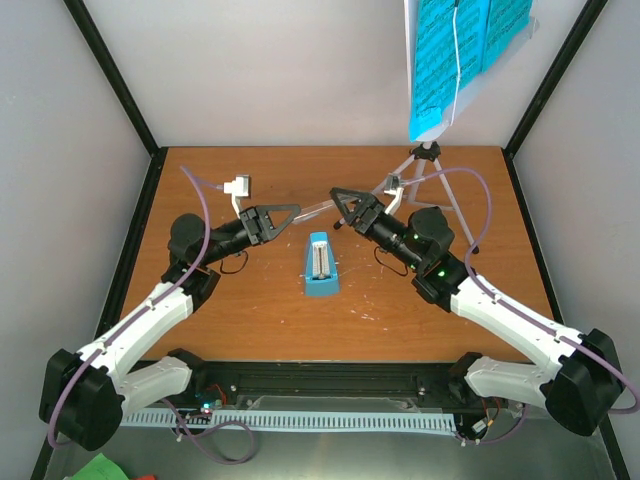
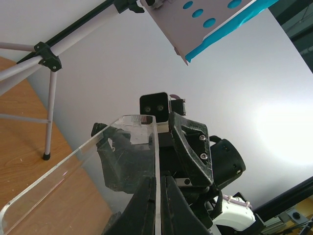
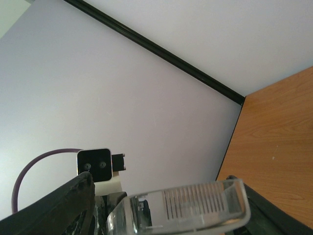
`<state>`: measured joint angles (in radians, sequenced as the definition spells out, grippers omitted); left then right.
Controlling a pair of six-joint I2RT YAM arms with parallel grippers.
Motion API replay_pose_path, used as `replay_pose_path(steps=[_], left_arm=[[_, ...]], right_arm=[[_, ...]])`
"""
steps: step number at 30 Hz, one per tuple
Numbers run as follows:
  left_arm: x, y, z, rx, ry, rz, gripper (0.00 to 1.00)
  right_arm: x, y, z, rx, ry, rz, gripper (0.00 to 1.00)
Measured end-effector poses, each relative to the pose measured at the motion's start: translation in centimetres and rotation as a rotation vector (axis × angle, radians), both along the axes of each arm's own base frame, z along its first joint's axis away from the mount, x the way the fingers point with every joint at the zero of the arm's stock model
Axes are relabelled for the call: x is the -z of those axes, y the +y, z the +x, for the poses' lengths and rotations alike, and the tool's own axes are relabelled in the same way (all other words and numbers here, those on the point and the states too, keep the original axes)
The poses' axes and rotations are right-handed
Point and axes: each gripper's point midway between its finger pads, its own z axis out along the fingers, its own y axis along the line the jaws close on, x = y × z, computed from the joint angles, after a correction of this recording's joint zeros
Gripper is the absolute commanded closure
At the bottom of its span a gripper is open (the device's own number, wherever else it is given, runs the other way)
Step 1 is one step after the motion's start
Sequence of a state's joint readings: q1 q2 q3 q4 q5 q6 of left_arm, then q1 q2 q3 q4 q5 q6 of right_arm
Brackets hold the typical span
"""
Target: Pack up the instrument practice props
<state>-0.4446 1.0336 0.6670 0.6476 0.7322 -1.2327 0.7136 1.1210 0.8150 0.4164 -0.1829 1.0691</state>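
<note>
Metronome (image 1: pixel 320 265) sits upright mid-worktop (image 1: pixel 250 320), light blue with white face, uncovered and touched by neither arm. A clear cover (image 2: pixel 68 176), a transparent curved panel, is held in the air between the two arms, above and just behind the metronome. Left end effector (image 2: pixel 157 186) is pinched narrow on one edge of it. Right end effector (image 1: pixel 345 208) has its jaws spread wider around the far end and is not yet clamping it. Music stand (image 1: pixel 430 160) is at the back right, tripod legs out and desk up, with the sheet-music pages (image 1: pixel 465 50) resting on the desk. Progress judged early: nothing looks packed. Probably left to do: set the cover down over the metronome if that is its case, take the pages off the desk, fold and stow the stand. No box or bag is visible in any view.
</note>
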Motion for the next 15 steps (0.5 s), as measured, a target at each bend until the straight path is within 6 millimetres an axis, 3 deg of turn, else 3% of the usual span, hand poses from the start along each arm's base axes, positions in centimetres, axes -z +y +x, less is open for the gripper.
replay_pose_path(steps=[3, 6, 12, 14, 15], left_arm=[[0.0, -0.01, 0.09, -0.005, -0.005, 0.007, 1.0], [-0.07, -0.05, 0.21, -0.008, -0.01, 0.01, 1.0], [-0.28, -0.03, 0.24, -0.012, -0.025, 0.011, 1.0], [-0.29, -0.03, 0.24, -0.013, -0.029, 0.012, 0.88], [-0.28, -0.03, 0.24, -0.013, -0.032, 0.014, 0.74]], right_arm=[[0.19, 0.27, -0.08, -0.007, 0.009, 0.001, 0.3], [0.43, 0.56, -0.14, -0.014, 0.019, 0.0, 0.42], [0.27, 0.46, 0.05, -0.002, 0.026, 0.016, 0.57], [0.25, 0.47, 0.03, -0.002, 0.025, 0.016, 0.58], [0.24, 0.45, 0.04, -0.001, 0.025, 0.016, 0.58]])
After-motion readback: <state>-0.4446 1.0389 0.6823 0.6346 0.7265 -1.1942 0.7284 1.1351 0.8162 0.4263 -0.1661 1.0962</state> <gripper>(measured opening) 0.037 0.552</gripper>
